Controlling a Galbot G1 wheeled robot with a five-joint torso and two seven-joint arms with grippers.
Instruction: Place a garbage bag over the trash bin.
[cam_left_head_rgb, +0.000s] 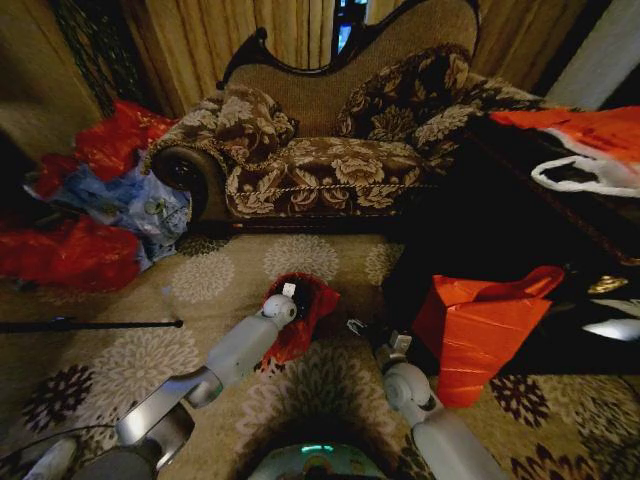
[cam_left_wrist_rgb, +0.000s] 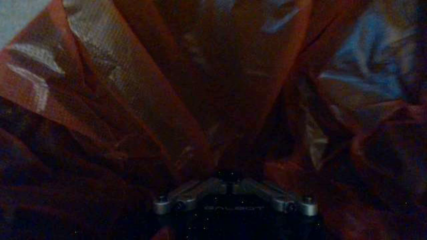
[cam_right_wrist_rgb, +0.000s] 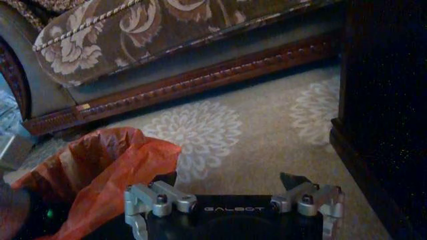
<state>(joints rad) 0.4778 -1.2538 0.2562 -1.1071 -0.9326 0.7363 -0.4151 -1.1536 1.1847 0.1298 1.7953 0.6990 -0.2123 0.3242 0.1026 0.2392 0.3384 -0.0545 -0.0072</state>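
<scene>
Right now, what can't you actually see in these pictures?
- Trash bin: head view, hidden under the garbage bag and the left end effector.
- Anything ahead: left wrist view, the bag's plastic blocks it.
- Bag's far side: right wrist view, cut off at the edge, beside the right end effector.

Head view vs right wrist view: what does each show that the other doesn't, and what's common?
Head view alone: the stiff orange-red bag beside the right arm, heaped red and blue bags.
Right wrist view alone: right gripper with fingers open, holding nothing; the sofa's carved wooden base.
Both: left gripper at the garbage bag, floral sofa, patterned carpet.
</scene>
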